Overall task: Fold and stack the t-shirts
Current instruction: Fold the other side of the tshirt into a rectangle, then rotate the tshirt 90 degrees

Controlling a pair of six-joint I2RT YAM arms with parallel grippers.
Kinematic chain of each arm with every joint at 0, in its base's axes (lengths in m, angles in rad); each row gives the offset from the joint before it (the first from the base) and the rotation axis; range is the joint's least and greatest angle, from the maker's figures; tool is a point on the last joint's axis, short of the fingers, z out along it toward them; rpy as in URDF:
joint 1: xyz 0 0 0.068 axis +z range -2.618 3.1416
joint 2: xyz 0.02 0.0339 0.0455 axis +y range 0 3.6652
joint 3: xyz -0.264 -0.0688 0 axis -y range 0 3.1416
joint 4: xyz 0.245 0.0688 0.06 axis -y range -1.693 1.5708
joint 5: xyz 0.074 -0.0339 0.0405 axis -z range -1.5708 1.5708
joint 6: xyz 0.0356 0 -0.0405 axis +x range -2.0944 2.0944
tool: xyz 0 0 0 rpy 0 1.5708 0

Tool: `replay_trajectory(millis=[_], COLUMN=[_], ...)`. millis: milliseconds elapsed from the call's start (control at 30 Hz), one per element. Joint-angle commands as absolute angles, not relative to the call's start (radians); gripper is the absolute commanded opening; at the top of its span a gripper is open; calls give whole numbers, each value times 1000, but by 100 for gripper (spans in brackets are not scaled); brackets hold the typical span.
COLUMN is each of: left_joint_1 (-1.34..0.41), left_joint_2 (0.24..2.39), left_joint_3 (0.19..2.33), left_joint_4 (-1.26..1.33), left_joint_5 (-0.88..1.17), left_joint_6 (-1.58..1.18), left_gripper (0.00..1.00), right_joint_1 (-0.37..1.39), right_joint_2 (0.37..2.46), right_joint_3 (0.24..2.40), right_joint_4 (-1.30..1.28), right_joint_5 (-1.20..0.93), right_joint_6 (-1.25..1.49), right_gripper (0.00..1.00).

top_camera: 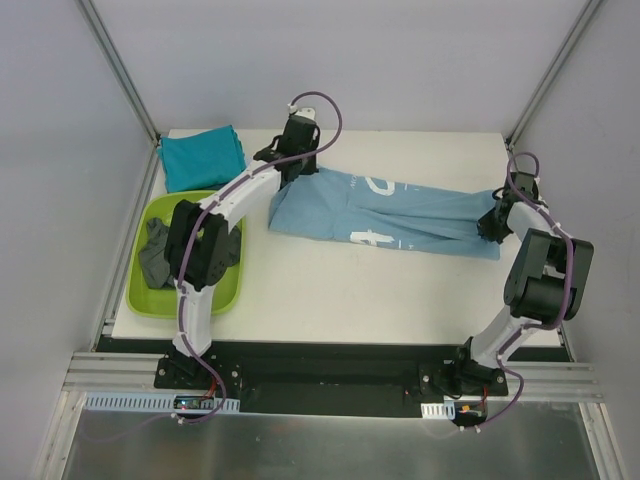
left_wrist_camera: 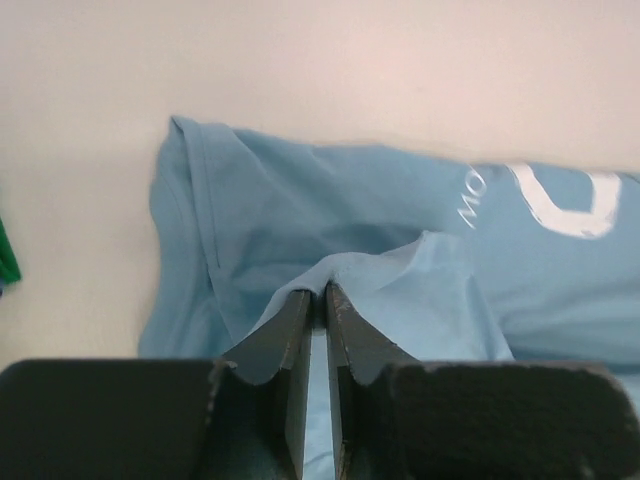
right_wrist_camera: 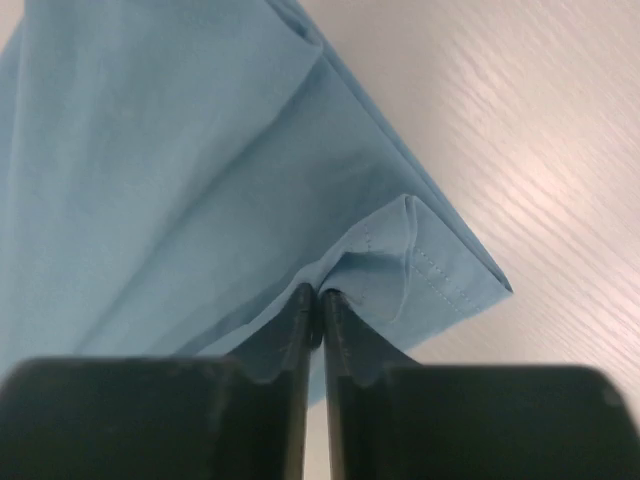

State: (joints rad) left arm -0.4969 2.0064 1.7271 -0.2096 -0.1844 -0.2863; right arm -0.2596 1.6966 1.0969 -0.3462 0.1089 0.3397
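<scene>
A light blue t-shirt (top_camera: pixel 380 215) with white lettering lies stretched across the table between both arms. My left gripper (top_camera: pixel 288 180) is at its back left end, and the left wrist view shows that gripper (left_wrist_camera: pixel 318 292) shut on a raised fold of the blue cloth (left_wrist_camera: pixel 300 210). My right gripper (top_camera: pixel 490 225) is at the shirt's right end. In the right wrist view it (right_wrist_camera: pixel 320 292) is shut on a pinch of fabric beside the hemmed corner (right_wrist_camera: pixel 440 270). A folded teal t-shirt (top_camera: pixel 203 157) rests at the back left corner. A dark grey t-shirt (top_camera: pixel 158 252) lies crumpled in the tub.
The lime-green plastic tub (top_camera: pixel 225 285) sits at the left edge, partly under the left arm. White tabletop (top_camera: pixel 350 290) shows in front of the blue shirt. Frame posts and grey walls close in the back corners.
</scene>
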Motion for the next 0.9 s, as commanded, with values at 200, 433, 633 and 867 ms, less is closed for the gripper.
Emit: replay_trajectory(millis=[200,433,633,867], left_joint_1=[-460,-466,-466,-466], left_joint_2=[2192,2027,1982,2114], left_joint_3=[1994,1843,1724,1750], left_joint_4=[-235,-241,-244,-242], left_joint_5=[-370,-204,67,103], left_joint_6=[-193,-274,-399,-570], left_gripper=[99,99,99,99], right_joint_1=[-253,-209,-170,-86], right_joint_2=[1836,1692,1759,2063], right_joint_3=[1399,1335,1342,1655], right_joint_4=[-494,-497,-387,-468], right_joint_5=[250,244,-131,-163], right_joint_6=[298,184,51,-28], right_gripper=[78,95,96,96])
